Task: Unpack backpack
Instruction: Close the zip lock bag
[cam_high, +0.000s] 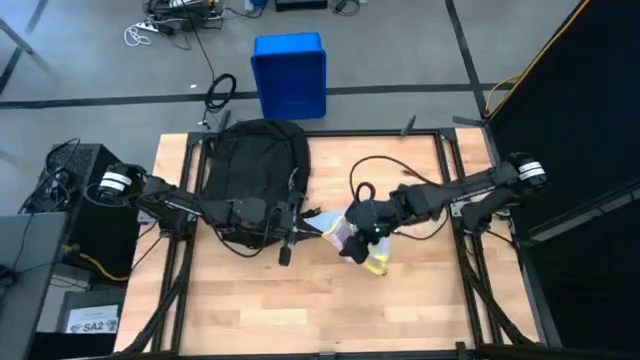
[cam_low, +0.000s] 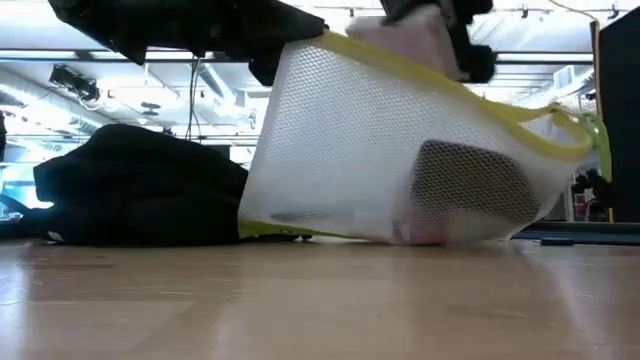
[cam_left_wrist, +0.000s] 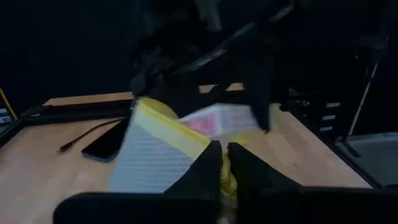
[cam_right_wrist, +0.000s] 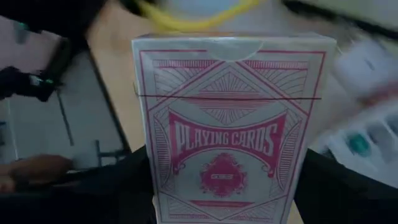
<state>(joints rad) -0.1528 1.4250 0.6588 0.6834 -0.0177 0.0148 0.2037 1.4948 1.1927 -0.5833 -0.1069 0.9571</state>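
My right gripper (cam_high: 362, 228) clamped on red playing-card box (cam_right_wrist: 230, 124), held above white mesh pouch (cam_low: 400, 160) with yellow trim. My left gripper (cam_left_wrist: 222, 163) pinching pouch's yellow edge, lifting one side off worktop (cam_high: 400, 300). Backpack (cam_high: 255, 165) lies flat at worktop's far left, beside pouch. Blue bin (cam_high: 290, 72) on floor beyond.

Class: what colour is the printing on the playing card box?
Red on white, clearest in the right wrist view: playing card box.
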